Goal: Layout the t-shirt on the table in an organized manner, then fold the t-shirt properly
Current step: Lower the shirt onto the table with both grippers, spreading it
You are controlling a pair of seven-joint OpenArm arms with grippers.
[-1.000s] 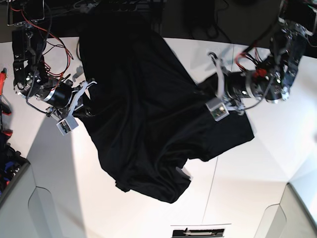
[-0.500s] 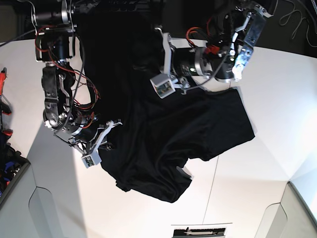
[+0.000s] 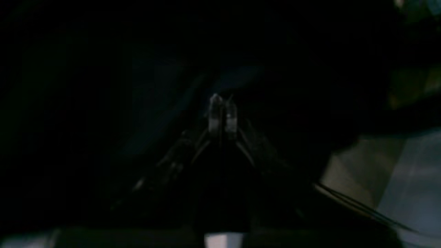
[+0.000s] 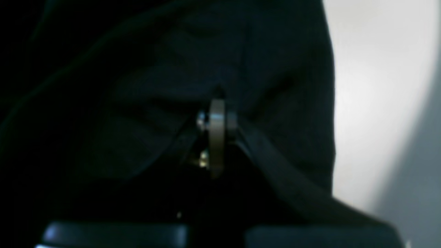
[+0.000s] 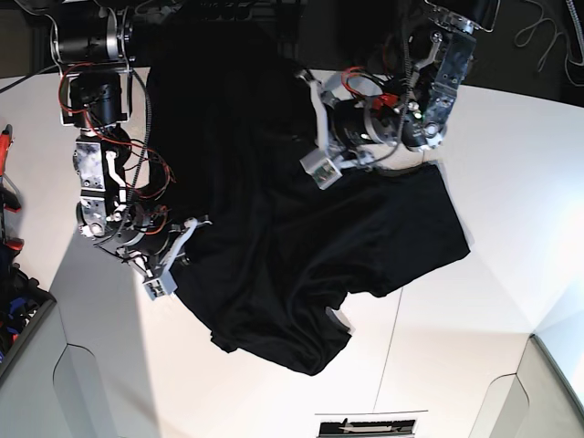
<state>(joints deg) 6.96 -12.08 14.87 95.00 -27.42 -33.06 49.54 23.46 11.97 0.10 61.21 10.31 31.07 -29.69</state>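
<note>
**Laying-out underway, folding not begun**

Black t-shirt (image 5: 301,237) sprawled across the middle of the white table (image 5: 511,164), bunched and creased, upper part trailing off the far edge toward 12 o'clock into dark background. Lower hem rumpled toward 6 o'clock, one flap reaching out toward 3 o'clock. No clear outline of sleeves or neck visible; print patch and lettering not made out.

Left gripper (image 5: 308,87) at about 1 o'clock from the cloth's centre in the base view, fingers pressed together. In the left wrist view, fingertips (image 3: 222,115) closed side by side amid very dark fabric; pinched on a fold of the t-shirt, judging by the cloth drawn up around them, though too dim to be sure.

Right gripper (image 5: 199,226) at about 9 o'clock, on the shirt's side edge. In the right wrist view, jaws together with dark cloth puckering right at the tips (image 4: 217,103); clamped on the t-shirt edge. Bare table showing at 3 o'clock in that view.

Progress, as judged: early. Garment held at two points but not spread flat, not squared, wrinkles throughout. Left to do: pulling it fully onto the table, smoothing, straightening sleeves and hem, then every fold.
</note>
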